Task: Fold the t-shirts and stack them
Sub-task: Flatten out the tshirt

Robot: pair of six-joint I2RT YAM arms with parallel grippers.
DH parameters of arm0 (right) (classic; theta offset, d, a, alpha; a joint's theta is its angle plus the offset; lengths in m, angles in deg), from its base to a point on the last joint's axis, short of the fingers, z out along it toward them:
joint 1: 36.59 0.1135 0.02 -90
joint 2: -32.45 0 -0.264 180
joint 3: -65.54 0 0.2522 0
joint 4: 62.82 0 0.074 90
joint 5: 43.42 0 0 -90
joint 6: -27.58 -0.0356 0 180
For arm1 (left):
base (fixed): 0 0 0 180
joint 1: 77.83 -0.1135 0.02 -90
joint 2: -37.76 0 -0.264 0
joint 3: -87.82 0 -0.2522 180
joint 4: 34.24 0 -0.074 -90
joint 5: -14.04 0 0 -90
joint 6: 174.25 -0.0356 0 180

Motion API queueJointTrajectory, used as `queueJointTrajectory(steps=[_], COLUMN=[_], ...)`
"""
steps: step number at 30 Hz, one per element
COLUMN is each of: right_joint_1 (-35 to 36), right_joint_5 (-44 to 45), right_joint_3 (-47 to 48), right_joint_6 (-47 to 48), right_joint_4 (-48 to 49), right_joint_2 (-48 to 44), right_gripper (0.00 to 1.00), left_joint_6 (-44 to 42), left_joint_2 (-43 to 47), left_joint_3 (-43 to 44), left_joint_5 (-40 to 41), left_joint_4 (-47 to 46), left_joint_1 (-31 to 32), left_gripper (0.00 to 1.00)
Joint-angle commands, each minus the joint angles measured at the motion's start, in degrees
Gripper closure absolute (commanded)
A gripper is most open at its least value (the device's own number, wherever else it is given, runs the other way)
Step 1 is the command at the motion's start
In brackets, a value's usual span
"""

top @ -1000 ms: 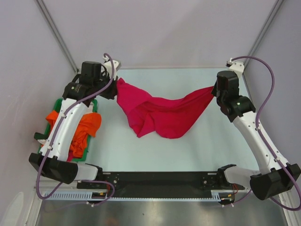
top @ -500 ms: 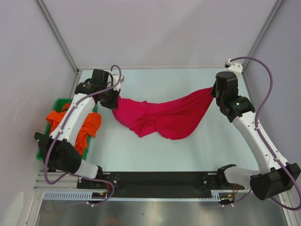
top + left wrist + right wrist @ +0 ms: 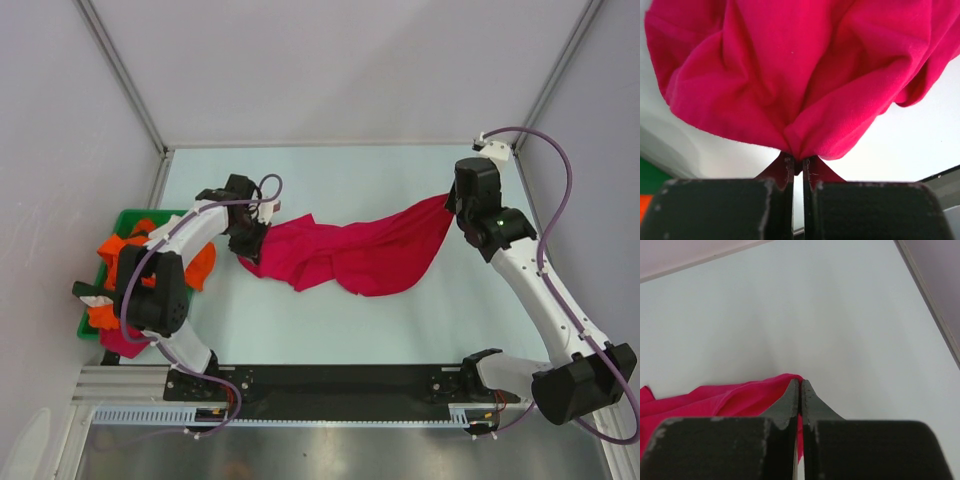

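Crimson-pink t-shirt (image 3: 350, 255) bunched, slung between my left tool (image 3: 247, 245) and right tool (image 3: 452, 200), both clamped on it; orange t-shirts (image 3: 203, 266) heaped in green tray (image 3: 128, 214).

Between left tool (image 3: 248, 244) and right tool (image 3: 452, 201), a slack crimson-pink t-shirt (image 3: 350, 255); orange t-shirts (image 3: 201, 266) in green tray (image 3: 128, 214).

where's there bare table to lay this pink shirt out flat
Bare table runs along the far wall beyond the crimson-pink t-shirt, and a wider strip lies between it and the black rail. Crowded: the middle, where the shirt stretches between left pincer and right pincer, and the left edge, with the green tray of orange t-shirts.
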Motion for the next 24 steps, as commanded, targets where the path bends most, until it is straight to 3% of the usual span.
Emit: queueJointTrajectory(steps=[1, 6, 10, 24], right_joint_1=[0.3, 0.2, 0.2, 0.4], right_joint_5=[1.2, 1.4, 1.6, 1.7], right_joint_3=[0.1, -0.6, -1.5, -2.8], right_joint_6=[0.2, -0.1, -0.4, -1.6], right_joint_4=[1.0, 1.0, 1.1, 1.1], right_joint_2=[-1.0, -1.4, -1.8, -2.1], right_gripper=[1.0, 1.0, 1.0, 1.0], left_joint_6=[0.5, 1.4, 1.9, 1.4], left_joint_2=[1.2, 2.7, 3.2, 3.2], left_joint_3=[1.9, 3.1, 2.9, -1.1], left_joint_5=[-1.6, -1.8, -2.3, -2.2], left_joint_4=[-4.9, -6.8, -7.6, -9.5], left_joint_1=[0.2, 0.2, 0.2, 0.2], left_gripper=[1.0, 1.0, 0.88, 0.82])
